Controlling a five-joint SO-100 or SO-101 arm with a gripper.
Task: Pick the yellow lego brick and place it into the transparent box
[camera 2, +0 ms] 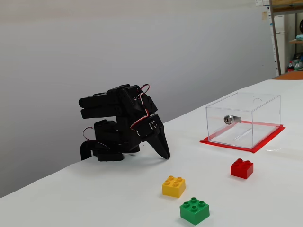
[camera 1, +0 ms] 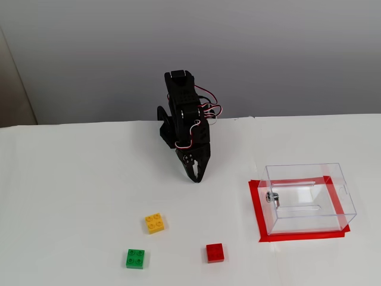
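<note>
The yellow lego brick (camera 1: 155, 223) lies on the white table, studs up; it also shows in the other fixed view (camera 2: 173, 186). The transparent box (camera 1: 308, 198) stands on a red mat at the right, with a small metal fitting on its side; it shows in the other fixed view too (camera 2: 244, 119). The black arm is folded down at the back of the table. Its gripper (camera 1: 196, 176) (camera 2: 165, 156) points down at the table, jaws together, holding nothing. It is well behind the yellow brick and apart from it.
A green brick (camera 1: 135, 258) (camera 2: 194, 211) lies in front of the yellow one. A red brick (camera 1: 215, 252) (camera 2: 242, 168) lies between the yellow brick and the box. The red mat (camera 1: 259, 221) frames the box. A grey wall stands behind the table.
</note>
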